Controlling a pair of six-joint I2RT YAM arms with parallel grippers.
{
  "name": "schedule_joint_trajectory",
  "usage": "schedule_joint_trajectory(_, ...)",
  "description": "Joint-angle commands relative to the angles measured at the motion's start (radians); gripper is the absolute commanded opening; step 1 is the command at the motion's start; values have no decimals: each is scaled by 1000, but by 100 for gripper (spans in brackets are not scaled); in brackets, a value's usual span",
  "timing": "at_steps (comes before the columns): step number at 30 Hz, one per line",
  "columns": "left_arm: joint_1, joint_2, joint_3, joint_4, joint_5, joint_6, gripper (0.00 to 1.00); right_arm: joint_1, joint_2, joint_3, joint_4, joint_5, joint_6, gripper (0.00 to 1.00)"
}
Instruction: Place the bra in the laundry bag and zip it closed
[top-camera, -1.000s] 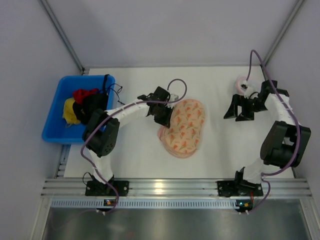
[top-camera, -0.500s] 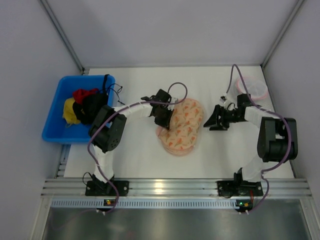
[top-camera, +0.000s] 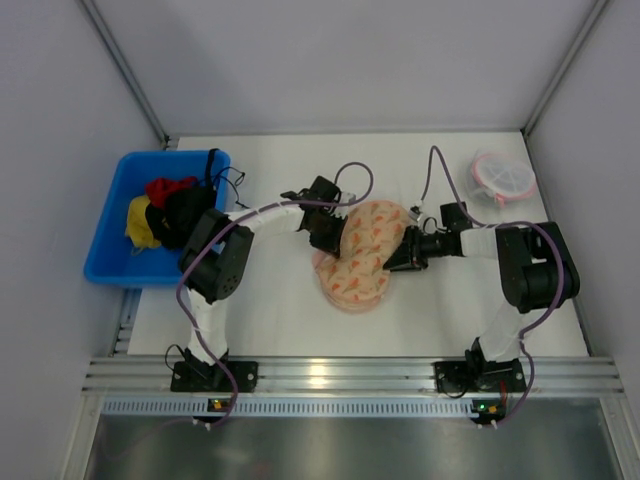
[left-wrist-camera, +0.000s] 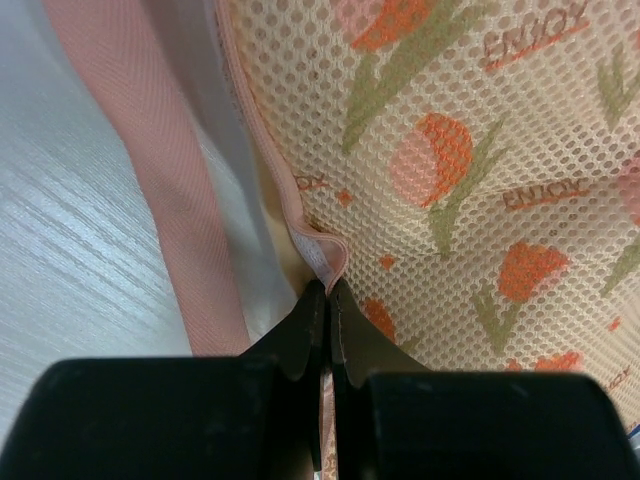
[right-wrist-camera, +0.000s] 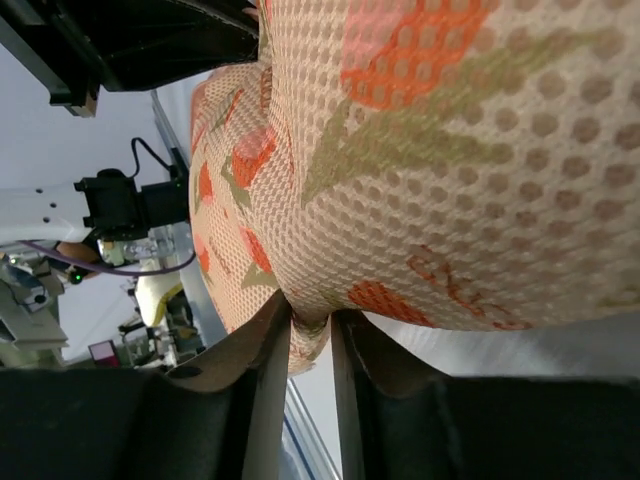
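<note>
Laundry bag (top-camera: 362, 255) sits mid counter (top-camera: 280, 300), left hand (left-wrist-camera: 326, 298) clamped on its left pink edge. Right hand (right-wrist-camera: 310, 322), far right a second ago, now pinches the bag's right side, probably bracing it for zipping. No bra is visible.

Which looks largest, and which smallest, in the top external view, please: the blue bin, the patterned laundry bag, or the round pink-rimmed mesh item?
1. blue bin: largest.
2. laundry bag: somewhat smaller.
3. round pink-rimmed mesh item: clearly smallest.
All three lie at a similar depth from the camera, so the ranking seems safe.
</note>
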Motion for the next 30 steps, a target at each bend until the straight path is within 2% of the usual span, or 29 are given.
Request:
schedule_joint_trajectory(1,14,68,-28,16,-67,17,3,21,-15,14,112,-44,39,21)
schedule_joint_trajectory(2,14,43,-34,17,-63,19,6,20,-17,25,86,-46,38,15)
schedule_joint_trajectory(3,13,26,-35,18,-43,29,8,20,-21,43,75,-49,38,2)
schedule_joint_trajectory(6,13,-63,-32,18,-34,63,20,20,-32,67,36,-50,38,0)
schedule_joint_trajectory(7,13,-117,-31,18,-41,97,29,20,-37,71,29,-49,39,0)
schedule_joint_trajectory(8,13,-148,-31,18,-49,117,33,21,-35,74,6,-41,38,0)
schedule_joint_trajectory(11,11,-266,-31,16,-80,224,49,21,-32,84,-22,-32,25,0)
schedule_joint_trajectory(12,11,-293,-31,16,-80,288,50,21,-30,84,-42,-27,24,0)
schedule_joint_trajectory(17,-44,-439,-29,-18,-38,526,52,29,-23,93,-80,-4,12,0)
schedule_joint_trajectory(18,-64,-453,-26,-39,-34,628,51,32,-23,94,-80,-3,13,0)
schedule_joint_trajectory(22,-251,-485,-29,-159,-61,857,50,50,-17,97,-71,0,28,0)
schedule_joint_trajectory(23,-347,-488,-40,-174,-92,896,50,55,-17,97,-71,0,35,0)
schedule_joint_trajectory(26,-519,-476,-88,-173,-153,1042,49,66,-12,105,-76,0,38,0)
schedule_joint_trajectory(30,-670,-395,-79,-171,-248,1180,49,69,-10,108,-80,10,41,0)
